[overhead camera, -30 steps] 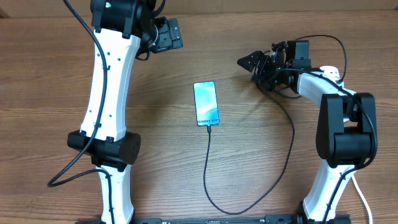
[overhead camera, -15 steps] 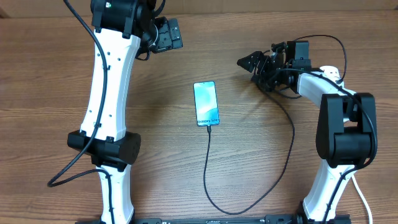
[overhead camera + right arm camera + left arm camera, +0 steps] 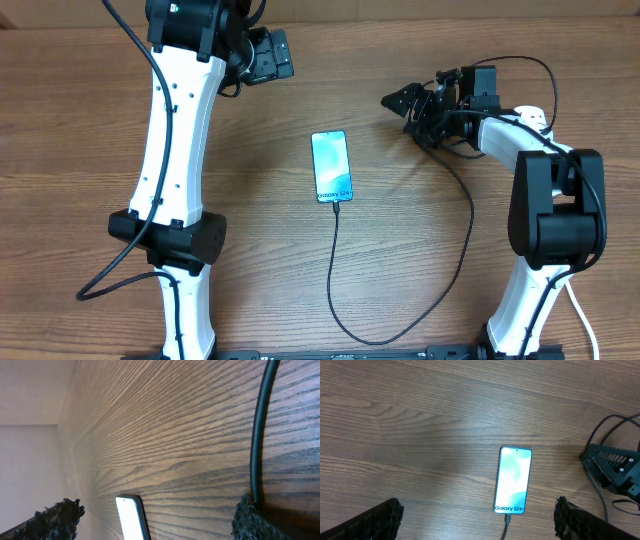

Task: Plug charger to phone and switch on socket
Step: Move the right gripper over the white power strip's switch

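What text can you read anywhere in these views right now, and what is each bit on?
"Galaxy S24+": on the lit screen of the phone, at the end where the charger meets it, read in the left wrist view.
Overhead view: the same line on the screen is too small to read.
Right wrist view: no text shows.
Nothing else legible.

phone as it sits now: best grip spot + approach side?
Take the phone across its two long edges, about mid-body, coming straight down from above and closing across its width. It lies flat, screen up, with both long edges bare. Avoid the short end nearest the robot: the charger is plugged in there. The body is thin, so expect only a shallow pinch.
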Available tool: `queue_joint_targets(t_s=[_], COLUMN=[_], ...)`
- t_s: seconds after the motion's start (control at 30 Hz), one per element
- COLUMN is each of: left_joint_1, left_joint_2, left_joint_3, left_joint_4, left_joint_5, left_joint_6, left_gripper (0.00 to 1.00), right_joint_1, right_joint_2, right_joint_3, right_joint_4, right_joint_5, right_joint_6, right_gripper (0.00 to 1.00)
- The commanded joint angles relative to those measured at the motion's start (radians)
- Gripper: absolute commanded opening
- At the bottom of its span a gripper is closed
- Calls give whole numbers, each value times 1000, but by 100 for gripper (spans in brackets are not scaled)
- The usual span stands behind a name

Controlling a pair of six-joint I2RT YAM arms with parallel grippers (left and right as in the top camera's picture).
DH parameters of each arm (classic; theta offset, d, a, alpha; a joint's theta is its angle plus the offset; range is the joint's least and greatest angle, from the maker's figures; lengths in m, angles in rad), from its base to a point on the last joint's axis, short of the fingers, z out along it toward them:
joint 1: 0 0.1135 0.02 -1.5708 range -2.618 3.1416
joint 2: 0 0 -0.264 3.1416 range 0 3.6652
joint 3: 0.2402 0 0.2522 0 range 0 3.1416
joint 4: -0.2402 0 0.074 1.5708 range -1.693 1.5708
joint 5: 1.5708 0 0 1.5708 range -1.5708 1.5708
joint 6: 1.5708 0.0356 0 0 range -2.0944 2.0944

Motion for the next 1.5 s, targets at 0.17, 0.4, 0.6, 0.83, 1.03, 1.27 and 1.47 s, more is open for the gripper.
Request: queue_joint_targets(t_s=[0.17,0.4,0.6,0.83,1.03,1.27,1.47], left_joint_1=[-1,-1,-1,-1,-1,-1,-1], left_joint_2=[-2,-2,-2,-2,-2,-2,-2], left_joint_3=[4,4,4,4,4,4,4], left_joint_4=[-5,-5,-5,-5,-5,-5,-5], left_joint_5=[0,0,0,0,0,0,0], left_joint_6=[19,19,19,19,19,19,19], left_gripper=[100,100,100,100,100,100,100], right_joint_1=[-14,-53,-75,-196,-404,-603,-679], right_joint_2=[-43,-341,-568,-842,-901,-785,-536], right_joint_3=[8,8,8,8,8,8,8], right_joint_4=[-15,-289,-427,-537,-544,-483,-404], right_joint_5=[-27,199,218,511,553,486,104], right_joint_6=[-71,-192,-217,-156,-98,-127,-285], right_gripper=[100,100,100,100,100,100,100])
